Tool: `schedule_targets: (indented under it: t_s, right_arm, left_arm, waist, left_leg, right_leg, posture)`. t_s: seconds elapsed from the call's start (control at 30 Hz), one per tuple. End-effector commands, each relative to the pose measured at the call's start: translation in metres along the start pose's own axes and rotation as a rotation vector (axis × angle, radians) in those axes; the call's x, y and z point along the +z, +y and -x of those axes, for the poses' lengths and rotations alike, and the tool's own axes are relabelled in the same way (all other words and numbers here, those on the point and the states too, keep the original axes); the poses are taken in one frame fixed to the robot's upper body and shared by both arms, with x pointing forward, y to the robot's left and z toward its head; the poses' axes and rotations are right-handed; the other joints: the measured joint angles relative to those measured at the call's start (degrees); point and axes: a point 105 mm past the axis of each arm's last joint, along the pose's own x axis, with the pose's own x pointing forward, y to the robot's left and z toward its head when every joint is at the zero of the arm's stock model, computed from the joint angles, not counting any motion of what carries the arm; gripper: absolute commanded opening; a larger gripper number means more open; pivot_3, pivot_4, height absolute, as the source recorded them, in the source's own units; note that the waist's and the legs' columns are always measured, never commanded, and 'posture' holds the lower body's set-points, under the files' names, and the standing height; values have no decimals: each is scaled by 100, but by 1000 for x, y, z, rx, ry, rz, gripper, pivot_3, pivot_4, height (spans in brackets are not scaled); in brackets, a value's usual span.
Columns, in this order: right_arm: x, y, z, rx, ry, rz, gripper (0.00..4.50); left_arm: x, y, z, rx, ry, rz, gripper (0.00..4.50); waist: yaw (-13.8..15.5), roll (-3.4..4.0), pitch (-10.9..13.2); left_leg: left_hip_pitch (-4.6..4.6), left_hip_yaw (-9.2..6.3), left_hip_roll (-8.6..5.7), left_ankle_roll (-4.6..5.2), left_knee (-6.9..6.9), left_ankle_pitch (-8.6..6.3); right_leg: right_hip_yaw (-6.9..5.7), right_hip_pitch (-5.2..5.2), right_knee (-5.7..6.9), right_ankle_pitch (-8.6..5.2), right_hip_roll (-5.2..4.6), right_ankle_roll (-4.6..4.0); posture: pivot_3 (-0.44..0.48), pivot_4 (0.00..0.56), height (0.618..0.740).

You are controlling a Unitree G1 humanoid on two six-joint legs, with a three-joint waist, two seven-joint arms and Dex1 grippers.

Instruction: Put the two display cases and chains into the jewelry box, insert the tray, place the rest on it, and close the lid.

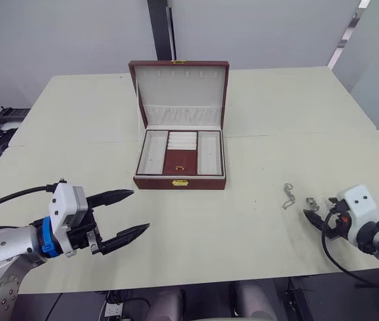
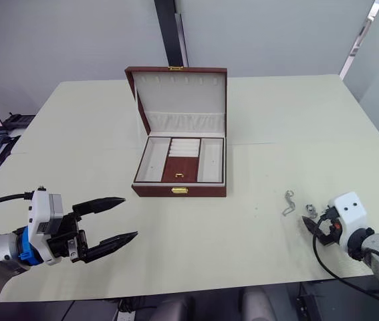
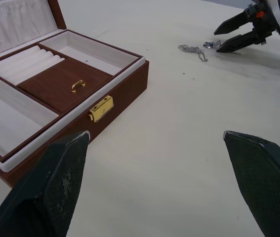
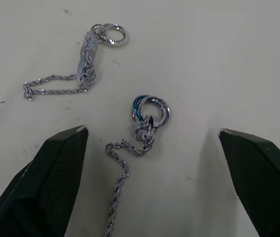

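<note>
Two silvery pieces lay on the surface (image 1: 256, 221): the ringed clump (image 4: 148, 118) sat between the fingers of the right claw (image 4: 152, 185), spread wide and empty, the chunky chain (image 4: 83, 69) just beyond. Well beyond the left claw (image 1: 130, 214), also agape and empty, stood the jewelry box (image 1: 180, 182), lid (image 1: 182, 90) raised, tray (image 1: 180, 160) inside.

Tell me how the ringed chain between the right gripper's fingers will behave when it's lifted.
The ringed chain will probably hang limp: its fine twisted links trail loosely across the table. It looks light, though thin and flat, so likely hard to pinch. The right gripper, fingers wide open, should probably close on the bulkier rings.
</note>
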Motion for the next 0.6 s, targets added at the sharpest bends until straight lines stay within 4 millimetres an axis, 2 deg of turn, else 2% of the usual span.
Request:
schedule_targets:
  t_s: [0.03, 0.17, 0.37, 0.5, 0.6]
  right_arm:
    - [5, 3, -1, 3, -11, -8, 3858]
    - [1, 7, -3, 10, 2, -19, 2458]
    - [-6, 6, -5, 7, 20, -29, 968]
    - [-9, 4, -5, 5, 22, -27, 34]
    - [-11, 4, -5, 4, 22, -23, 12]
  left_arm:
    - [11, -10, -5, -67, -29, -51, 4500]
    - [16, -12, -9, -91, -52, -58, 4500]
    - [25, -29, -15, -234, -73, -58, 4500]
    - [32, -31, -21, -259, -100, -63, 4500]
    - [35, -28, -24, -258, -110, -63, 4500]
  waist:
    - [-1, 0, -1]
    - [-2, -1, -2]
    - [-2, -9, -7]
    - [-3, -12, -9]
    - [-3, -12, -10]
  left_leg:
    - [1, 0, 0, 0, 0, 0]
    - [2, -2, 1, 0, 0, 0]
    - [2, -1, 1, 0, 0, 0]
    - [2, -1, 2, 0, 0, 0]
    - [4, -1, 2, 0, 0, 0]
  right_leg:
    - [0, 0, 0, 0, 0, 0]
    - [-2, 0, 1, 0, 1, 0]
    - [-2, 1, 1, 0, 2, 0]
    - [-1, 1, 1, 0, 3, 0]
    - [-2, 2, 1, 0, 4, 0]
  posture:
    - [0, 150, 740]
    - [0, 150, 740]
    - [0, 150, 740]
    - [0, 150, 740]
    - [0, 150, 740]
